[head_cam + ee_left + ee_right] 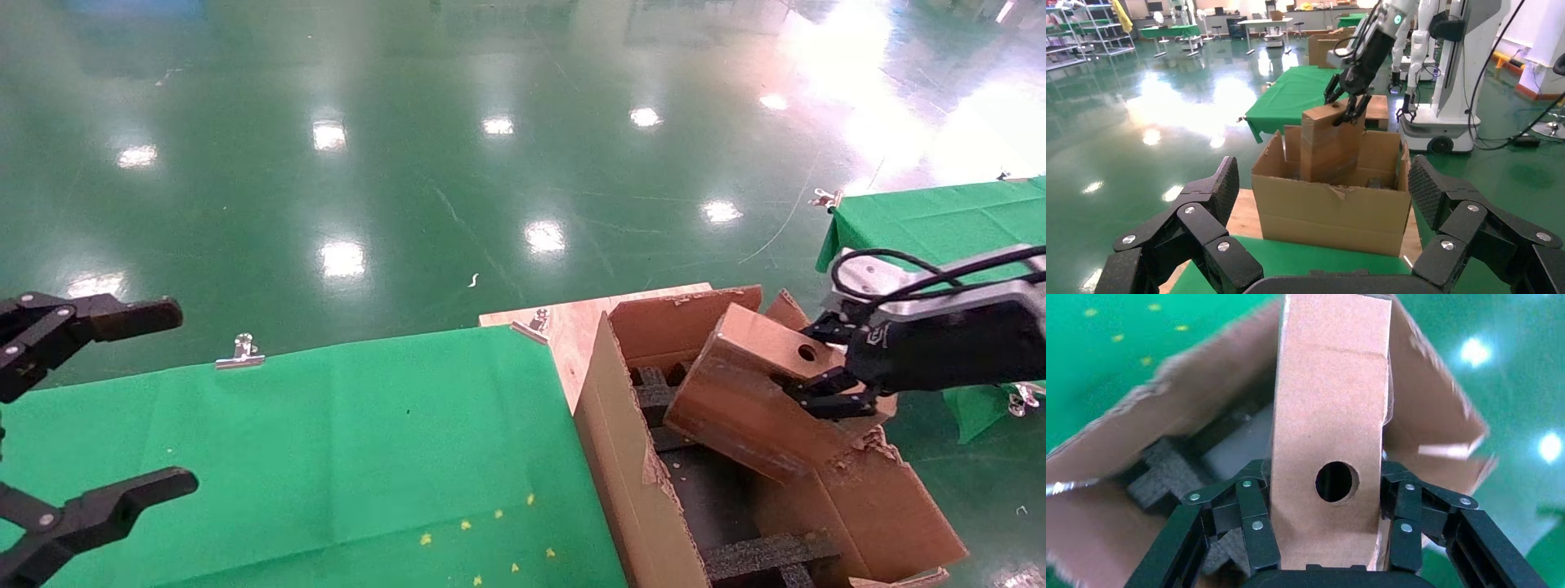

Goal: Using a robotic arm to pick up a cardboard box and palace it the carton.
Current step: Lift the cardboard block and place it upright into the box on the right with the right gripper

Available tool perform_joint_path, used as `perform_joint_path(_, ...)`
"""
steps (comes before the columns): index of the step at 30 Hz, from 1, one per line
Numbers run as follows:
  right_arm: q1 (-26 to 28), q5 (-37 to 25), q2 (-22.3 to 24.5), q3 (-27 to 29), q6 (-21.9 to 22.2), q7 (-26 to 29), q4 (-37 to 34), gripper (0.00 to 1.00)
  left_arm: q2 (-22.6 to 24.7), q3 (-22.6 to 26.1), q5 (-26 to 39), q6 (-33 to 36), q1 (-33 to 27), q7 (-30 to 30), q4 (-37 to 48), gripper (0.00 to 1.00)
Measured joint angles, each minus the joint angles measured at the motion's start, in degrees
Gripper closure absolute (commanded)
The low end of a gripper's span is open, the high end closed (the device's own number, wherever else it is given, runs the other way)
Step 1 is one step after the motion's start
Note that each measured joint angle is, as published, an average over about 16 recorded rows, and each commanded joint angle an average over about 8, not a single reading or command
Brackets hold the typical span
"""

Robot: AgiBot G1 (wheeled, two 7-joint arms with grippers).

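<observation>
My right gripper point(817, 359) is shut on the small brown cardboard box point(752, 384), gripping its end with the round hole. The box hangs tilted, its lower end inside the large torn-flapped carton point(629, 457) with black foam inserts point(760, 555). In the right wrist view the box point(1330, 416) stands between the fingers point(1254, 514) over the carton point(1125, 422). The left wrist view shows the right gripper point(1347, 101) holding the box point(1330, 144) upright in the carton point(1327, 211). My left gripper point(122, 400) is open and empty at the far left over the green-covered table point(327, 441).
The carton stands on a bare wooden board point(572, 322) beside the green cloth. Metal clips point(241, 353) hold the cloth at its far edge. A second green-covered table point(932, 216) is at the right. The shiny green floor point(490, 147) lies beyond.
</observation>
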Motion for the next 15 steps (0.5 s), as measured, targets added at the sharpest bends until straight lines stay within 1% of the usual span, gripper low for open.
perform_joint_path(5,-3.28,-3.65,1.05,-1.83,6.20,12.58,3.31,1.00,0.00,0.00,0.00,0.00,0.00,0.00,0.00,0.00)
perform_joint_path(8,-4.78,-5.96,1.54,-2.76,9.02,19.85,5.16,1.00,0.00,0.00,0.00,0.00,0.00,0.00,0.00,0.00)
perform_joint_path(12,-6.14,-8.74,1.56,-3.78,11.21,28.09,6.59,1.00,0.00,0.00,0.00,0.00,0.00,0.00,0.00,0.00)
perform_joint_path(15,-6.61,-10.52,1.20,-4.29,11.73,32.71,6.81,1.00,0.00,0.00,0.00,0.00,0.00,0.00,0.00,0.00)
